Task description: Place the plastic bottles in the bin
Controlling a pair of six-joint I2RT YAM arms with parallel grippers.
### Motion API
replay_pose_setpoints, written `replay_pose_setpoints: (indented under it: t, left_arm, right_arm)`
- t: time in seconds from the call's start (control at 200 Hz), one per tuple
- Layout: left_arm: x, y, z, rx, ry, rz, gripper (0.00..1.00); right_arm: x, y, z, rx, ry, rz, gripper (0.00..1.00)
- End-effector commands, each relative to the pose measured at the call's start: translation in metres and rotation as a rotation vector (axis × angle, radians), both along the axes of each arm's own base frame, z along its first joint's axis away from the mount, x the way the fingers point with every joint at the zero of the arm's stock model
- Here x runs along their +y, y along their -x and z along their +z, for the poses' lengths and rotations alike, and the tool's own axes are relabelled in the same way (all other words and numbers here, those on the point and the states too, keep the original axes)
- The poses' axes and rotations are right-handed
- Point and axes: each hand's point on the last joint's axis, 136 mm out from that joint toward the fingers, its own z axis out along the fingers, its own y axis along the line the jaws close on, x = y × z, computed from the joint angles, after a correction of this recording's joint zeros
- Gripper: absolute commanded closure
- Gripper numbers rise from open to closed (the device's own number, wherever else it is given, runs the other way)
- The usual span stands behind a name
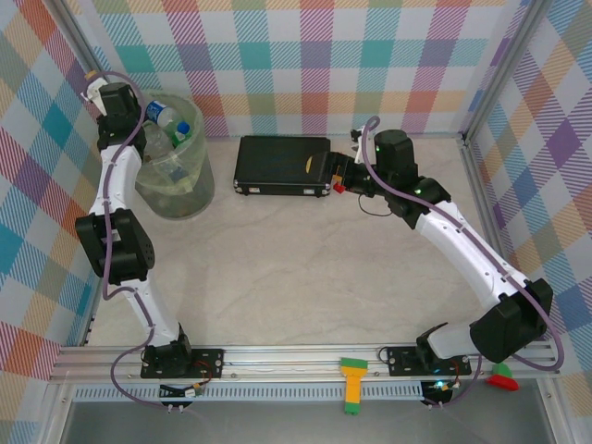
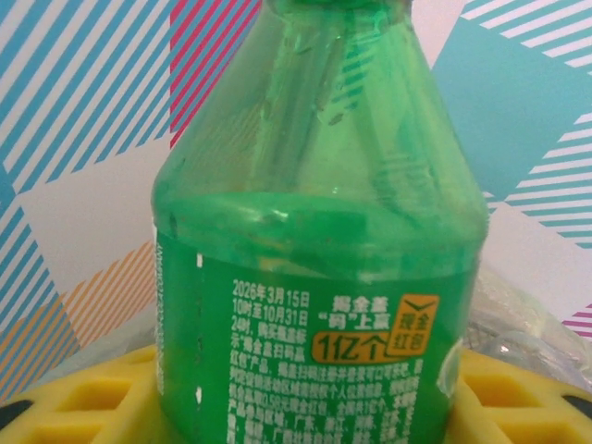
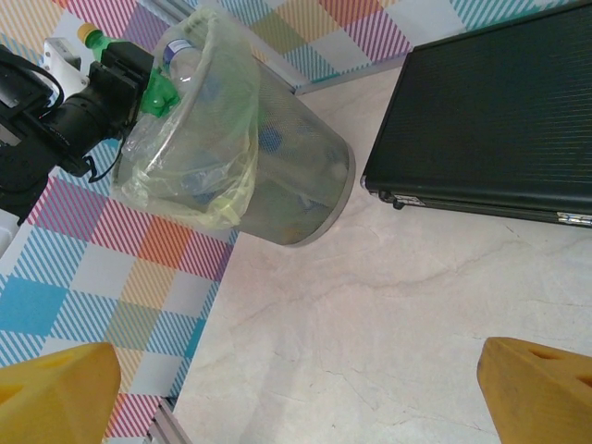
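The step in hand looked like the drop. The left hand was at the far-left rim of the bin with a green bottle lying across its yellow fingers. The bottle sat between both fingers, but whether they clamped it or had just let go could not be told. Other bottles were heaped in the bin, reaching up to its rim. The next move probably called for the fingers to spread fully with the bottle over the opening, so that it fell inside and did not catch the rim or roll off the heap. The right hand hung wide and empty, just to the right of a flat black case lying at the far middle. The worktop was pale and marbled, and cloth walls checked in many colours closed in the far side and both flanks. A small toy piece rested on the near rail.
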Motion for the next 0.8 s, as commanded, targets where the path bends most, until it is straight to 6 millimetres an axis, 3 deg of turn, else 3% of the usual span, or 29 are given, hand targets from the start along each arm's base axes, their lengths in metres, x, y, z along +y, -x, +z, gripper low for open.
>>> replay_pose_setpoints:
  t: [0.0, 0.325, 0.435, 0.505, 0.555, 0.625, 0.695, 0.795]
  left_arm:
    - [0.002, 0.007, 0.033, -0.074, 0.000, -0.001, 0.13]
    - [-0.003, 0.037, 0.061, -0.104, 0.013, 0.013, 0.11]
    - [-0.006, 0.043, 0.073, -0.119, 0.012, 0.005, 0.15]
    - [-0.007, 0.045, 0.080, -0.124, 0.012, 0.002, 0.23]
    - [-0.007, 0.044, 0.082, -0.129, 0.017, -0.002, 0.35]
    - [-0.010, 0.040, 0.080, -0.126, 0.025, -0.024, 0.45]
    - [-0.014, 0.034, 0.074, -0.123, 0.040, -0.051, 0.61]
    - [-0.021, 0.024, 0.065, -0.120, 0.076, -0.096, 0.74]
  right_arm:
    - [0.002, 0.002, 0.005, -0.016, -0.009, 0.004, 0.01]
    - [0.006, -0.001, 0.003, -0.018, -0.033, 0.015, 0.01]
    - [0.007, -0.001, 0.003, -0.019, -0.035, 0.018, 0.01]
    - [0.007, -0.001, 0.003, -0.019, -0.037, 0.022, 0.01]
    - [0.008, 0.000, 0.002, -0.017, -0.036, 0.026, 0.01]
    - [0.008, 0.000, 0.002, -0.016, -0.035, 0.030, 0.01]
    - [0.008, 0.001, 0.002, -0.015, -0.033, 0.030, 0.01]
    - [0.006, 0.002, 0.001, -0.015, -0.027, 0.026, 0.01]
